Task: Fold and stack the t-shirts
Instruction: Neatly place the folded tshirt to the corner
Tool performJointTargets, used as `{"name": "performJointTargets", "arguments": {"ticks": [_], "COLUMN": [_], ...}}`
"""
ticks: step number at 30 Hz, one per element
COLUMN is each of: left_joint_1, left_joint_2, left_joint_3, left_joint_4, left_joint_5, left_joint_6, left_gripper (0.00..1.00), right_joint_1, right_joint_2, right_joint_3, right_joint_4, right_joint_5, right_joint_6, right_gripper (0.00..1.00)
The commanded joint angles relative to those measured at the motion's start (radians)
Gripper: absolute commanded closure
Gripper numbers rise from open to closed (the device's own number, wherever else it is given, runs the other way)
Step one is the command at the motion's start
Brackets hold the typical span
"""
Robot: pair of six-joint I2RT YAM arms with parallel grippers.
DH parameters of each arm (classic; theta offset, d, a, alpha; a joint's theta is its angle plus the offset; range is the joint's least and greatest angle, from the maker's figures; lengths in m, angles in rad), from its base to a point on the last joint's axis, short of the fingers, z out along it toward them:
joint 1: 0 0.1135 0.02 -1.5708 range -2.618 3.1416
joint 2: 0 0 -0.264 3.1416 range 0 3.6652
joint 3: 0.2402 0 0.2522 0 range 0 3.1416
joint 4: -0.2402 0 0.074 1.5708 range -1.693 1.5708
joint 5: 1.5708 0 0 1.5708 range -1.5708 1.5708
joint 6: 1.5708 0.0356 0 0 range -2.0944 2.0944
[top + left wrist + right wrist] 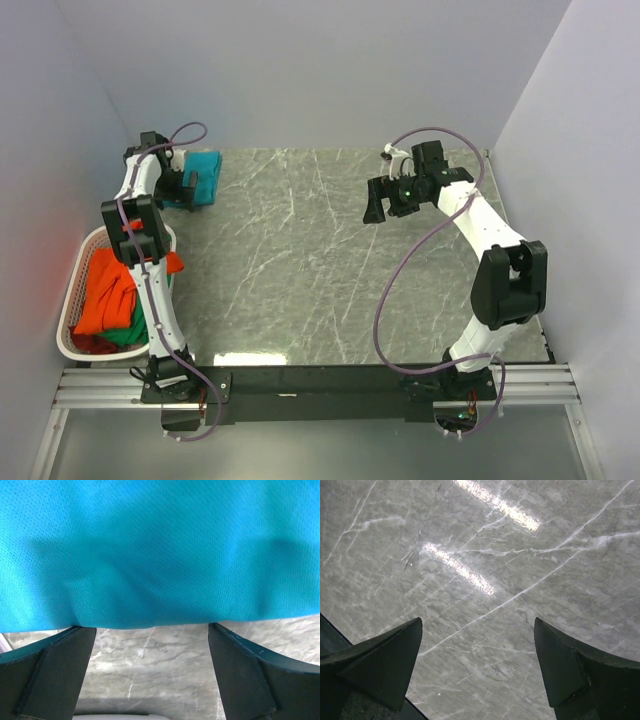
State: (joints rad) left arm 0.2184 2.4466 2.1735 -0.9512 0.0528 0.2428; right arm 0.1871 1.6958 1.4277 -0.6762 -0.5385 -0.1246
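Note:
The teal t-shirt [204, 176] lies folded at the table's far left corner; it fills the upper part of the left wrist view [160, 555]. My left gripper [186, 189] is open and empty, its fingers [55, 670] just at the shirt's near edge. The orange t-shirt [105, 295] and the green t-shirt [128, 333] lie bunched in the white basket [72, 290] at the left. My right gripper [381, 207] is open and empty, hovering over bare marble at the far right; its fingers [385, 665] frame only tabletop.
The grey marble table [330, 260] runs between the arms. White walls close in at the back and both sides. The black rail [320, 380] with the arm bases runs along the near edge.

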Motion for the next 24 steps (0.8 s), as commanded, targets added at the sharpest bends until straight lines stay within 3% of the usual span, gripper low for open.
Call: {"name": "performJointTargets", "arguments": {"ticks": [1, 7, 11, 20, 24], "left_joint_1": [-0.013, -0.014, -0.019, -0.056, -0.164], "left_joint_2": [0.023, 0.068, 0.016, -0.273, -0.459], "left_joint_3": [0.043, 0.109, 0.051, -0.036, -0.196], "left_joint_4": [0.035, 0.048, 0.074, 0.078, 0.15], "left_joint_5": [0.018, 0.001, 0.027, 0.17, 0.127], "left_joint_6": [-0.007, 0.004, 0.021, 0.038, 0.055], "left_gripper": [0.01, 0.0, 0.01, 0.01, 0.01], "right_joint_1": [0.0, 0.002, 0.005, -0.009, -0.029], "right_joint_2": [0.013, 0.024, 0.025, 0.007, 0.007], "right_joint_3": [0.054, 0.073, 0.089, 0.229, 0.316], "right_joint_4": [0.001, -0.014, -0.022, -0.088, -0.14], "right_joint_5": [0.0, -0.002, 0.002, 0.063, 0.109], "right_joint_6": [-0.006, -0.009, -0.017, -0.026, -0.04], "right_gripper": [0.02, 0.02, 0.02, 0.02, 0.01]}}
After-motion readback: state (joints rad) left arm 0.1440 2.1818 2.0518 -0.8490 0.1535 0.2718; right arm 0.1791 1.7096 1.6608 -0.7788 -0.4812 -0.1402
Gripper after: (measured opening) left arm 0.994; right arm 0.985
